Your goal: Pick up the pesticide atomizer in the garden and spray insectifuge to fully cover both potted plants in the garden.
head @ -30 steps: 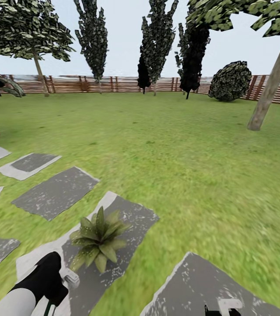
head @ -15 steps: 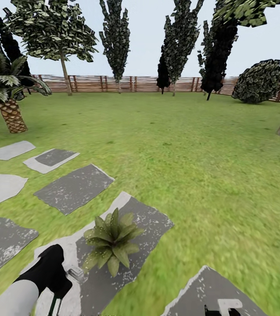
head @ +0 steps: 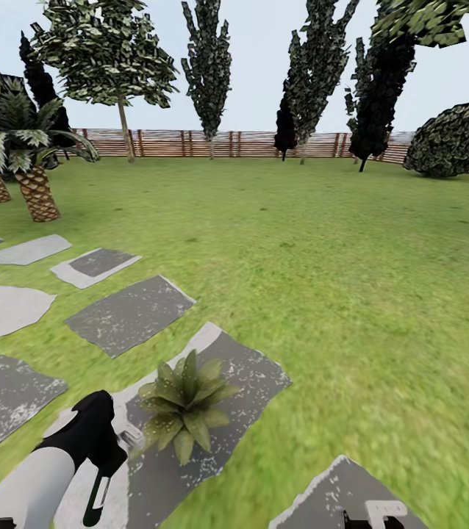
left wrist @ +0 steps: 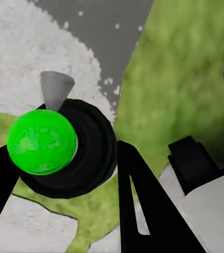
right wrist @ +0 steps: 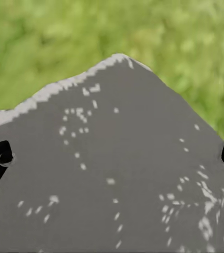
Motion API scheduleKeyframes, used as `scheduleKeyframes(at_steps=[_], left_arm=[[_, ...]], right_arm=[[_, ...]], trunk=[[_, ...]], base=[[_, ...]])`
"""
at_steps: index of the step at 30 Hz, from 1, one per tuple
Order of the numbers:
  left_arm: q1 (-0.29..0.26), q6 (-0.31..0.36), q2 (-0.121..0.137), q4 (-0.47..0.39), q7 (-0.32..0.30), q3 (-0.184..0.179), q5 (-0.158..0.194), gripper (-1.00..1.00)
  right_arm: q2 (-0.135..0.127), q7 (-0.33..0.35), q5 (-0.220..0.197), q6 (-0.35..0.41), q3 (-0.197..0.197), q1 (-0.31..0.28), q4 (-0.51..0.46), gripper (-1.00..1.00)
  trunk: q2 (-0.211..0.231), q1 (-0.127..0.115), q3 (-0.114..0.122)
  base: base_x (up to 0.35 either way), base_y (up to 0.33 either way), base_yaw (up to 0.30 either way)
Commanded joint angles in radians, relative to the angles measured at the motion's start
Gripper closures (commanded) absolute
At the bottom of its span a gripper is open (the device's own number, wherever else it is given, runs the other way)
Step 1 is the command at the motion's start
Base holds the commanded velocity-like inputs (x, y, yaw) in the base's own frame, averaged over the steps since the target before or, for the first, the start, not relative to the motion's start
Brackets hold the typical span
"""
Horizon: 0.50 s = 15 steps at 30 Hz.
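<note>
In the garden, my left gripper [head: 109, 470] is clamped on the pesticide atomizer [left wrist: 64, 150], seen from the wrist camera as a dark round body with a bright green ball and a pale grey cone tip wedged between my two black fingers. One potted plant [head: 183, 400], a low green rosette, sits on a grey stepping slab [head: 242, 382] just ahead of that claw and slightly to its right. I can make out only this one plant here.

My right gripper [right wrist: 112, 158] hangs over another slab [head: 323, 492], fingertips wide apart at the edges of its wrist view and nothing between them.

The step in hand looks like aiming for the spray. To do it well, I judge I should turn the nozzle squarely at the rosette's centre, keep the bottle close but off the leaves, then sweep across the outer leaves so the whole crown gets covered. A loose wrist would waste mist on stone and lawn [head: 337, 257].
</note>
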Motion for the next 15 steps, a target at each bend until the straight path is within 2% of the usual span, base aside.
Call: scheduleKeyframes(at_steps=[1,8,15], left_arm=[[0.0,0.005,-0.001,-0.002,-0.01,0.005,-0.009,1.0],[0.0,0.005,0.003,-0.002,-0.01,0.005,-0.009,1.0],[0.0,0.01,0.014,-0.002,-0.009,0.005,-0.009,1.0]], right_arm=[[0.0,-0.002,0.011,-0.002,-0.008,-0.001,0.001,-1.0],[0.002,-0.003,0.011,-0.002,-0.008,-0.001,0.001,-1.0],[0.003,-0.003,0.011,-0.002,-0.008,-0.001,0.001,-1.0]], trunk=[[0.0,0.0,-0.001],[0.0,0.0,-0.001],[0.0,0.0,-0.001]], base=[[0.003,-0.272,0.0],[-0.07,-0.273,0.018],[-0.091,-0.273,0.247]])
